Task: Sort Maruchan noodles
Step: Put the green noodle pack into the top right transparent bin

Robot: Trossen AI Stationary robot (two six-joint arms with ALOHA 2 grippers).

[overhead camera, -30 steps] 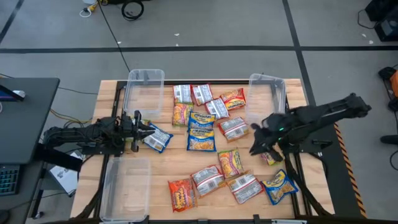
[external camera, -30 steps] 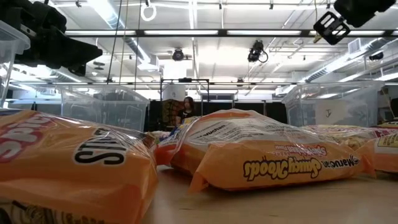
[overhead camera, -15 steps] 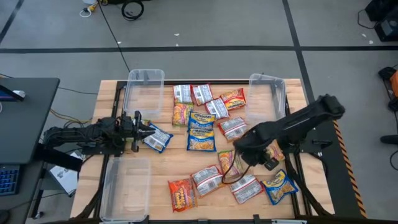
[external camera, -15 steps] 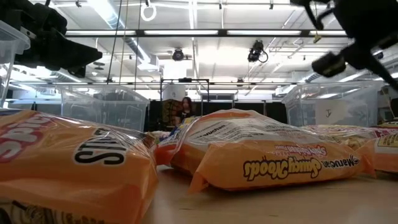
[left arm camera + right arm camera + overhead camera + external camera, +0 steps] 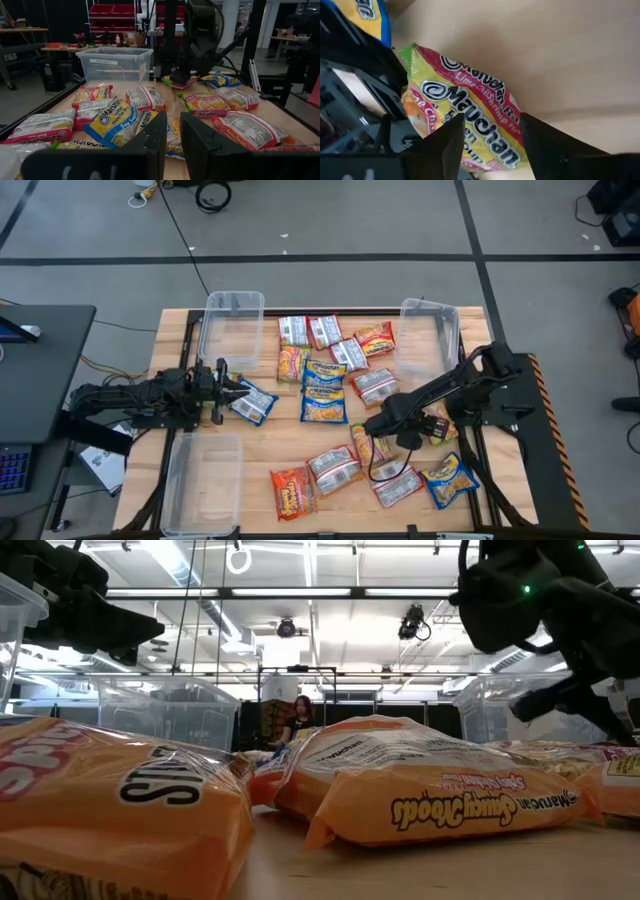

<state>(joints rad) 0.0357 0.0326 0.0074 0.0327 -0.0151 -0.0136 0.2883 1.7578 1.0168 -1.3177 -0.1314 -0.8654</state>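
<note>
Several Maruchan noodle packets [image 5: 335,405] lie flat and scattered over the middle of the wooden table [image 5: 270,445]. My right gripper [image 5: 378,430] slants down, open, close above a pink, green and yellow packet [image 5: 470,117] near the table's right side. Its fingers stand on either side of that packet's end. The same packet shows in the high view [image 5: 366,448]. My left gripper [image 5: 226,393] waits level at the table's left, with a narrow gap and nothing between its fingers [image 5: 150,145]. A blue-and-yellow packet [image 5: 252,402] lies just ahead of it.
Three clear bins stand on the table: far left [image 5: 232,330], far right [image 5: 432,330] and near left [image 5: 205,485]. Bare wood [image 5: 270,445] lies between the left arm and the near packets. A person [image 5: 300,715] sits in the room far beyond the table.
My right gripper is still above the table's right side. It has dropped, tipped from nearly level to slanting down, and rolled, and now stands over the pink-and-green packet. No packet has moved.
</note>
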